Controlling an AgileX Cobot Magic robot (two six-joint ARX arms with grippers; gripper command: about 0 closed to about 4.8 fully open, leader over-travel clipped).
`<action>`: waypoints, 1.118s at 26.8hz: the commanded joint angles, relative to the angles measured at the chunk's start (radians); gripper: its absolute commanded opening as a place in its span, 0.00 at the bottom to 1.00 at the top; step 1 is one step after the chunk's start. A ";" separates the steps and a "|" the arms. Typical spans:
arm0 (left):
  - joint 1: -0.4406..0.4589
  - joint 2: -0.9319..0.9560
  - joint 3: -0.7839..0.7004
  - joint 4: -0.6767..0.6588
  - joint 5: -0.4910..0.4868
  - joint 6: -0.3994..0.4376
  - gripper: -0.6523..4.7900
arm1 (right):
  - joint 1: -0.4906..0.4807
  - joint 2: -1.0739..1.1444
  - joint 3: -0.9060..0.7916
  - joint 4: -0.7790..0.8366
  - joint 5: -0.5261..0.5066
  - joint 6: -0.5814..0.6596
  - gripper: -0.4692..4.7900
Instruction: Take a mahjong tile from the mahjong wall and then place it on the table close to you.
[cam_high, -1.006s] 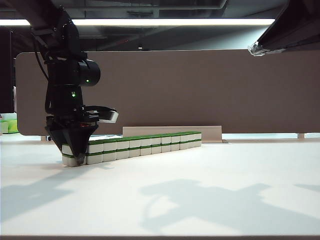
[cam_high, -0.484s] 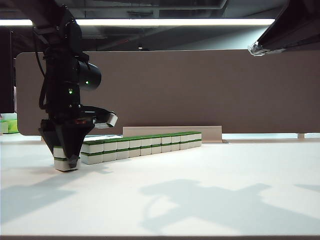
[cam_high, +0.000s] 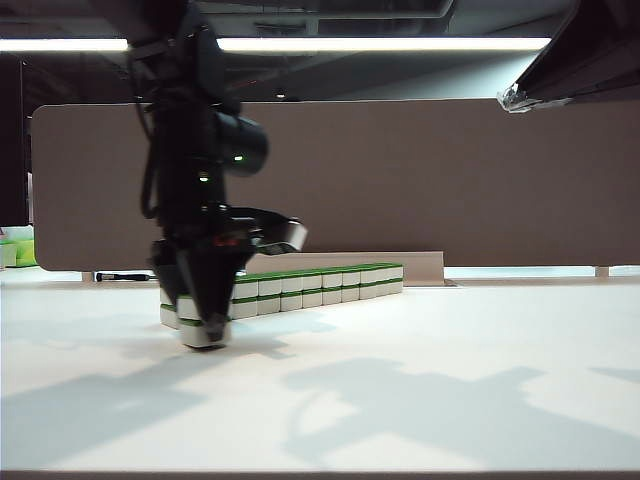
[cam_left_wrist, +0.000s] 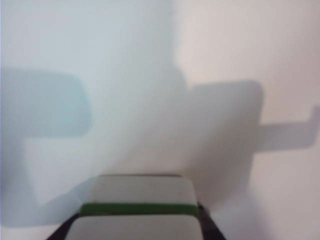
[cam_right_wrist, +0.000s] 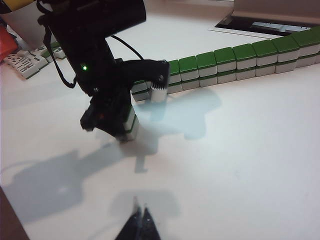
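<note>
white-and-green mahjong tiles (cam_high: 203, 327), two stacked, sit clamped between the fingers of the left gripper (cam_high: 204, 325) just above the table (cam_high: 420, 400); they look rigid, smooth and light, best pinched across flat opposite sides. the mahjong wall (cam_high: 310, 285) lies just behind this pincer. right gripper (cam_right_wrist: 138, 226), fingers together and empty, hovers well apart.

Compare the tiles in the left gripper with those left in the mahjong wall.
1. The held tiles sit clamped in the left gripper, apart from the row; the mahjong wall lies free on the table.
2. The held tiles are one two-high stack; the mahjong wall is a long row.
Shared: white faces, green backs.
</note>
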 joint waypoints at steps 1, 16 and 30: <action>-0.051 -0.003 0.000 0.017 -0.021 0.010 0.55 | -0.016 -0.003 0.006 0.018 0.003 -0.003 0.09; -0.324 -0.003 0.000 0.066 -0.053 0.076 0.55 | -0.239 -0.005 0.006 0.017 0.018 -0.003 0.09; -0.419 0.005 0.000 0.090 0.026 0.076 0.56 | -0.238 -0.005 0.006 0.017 0.018 -0.003 0.09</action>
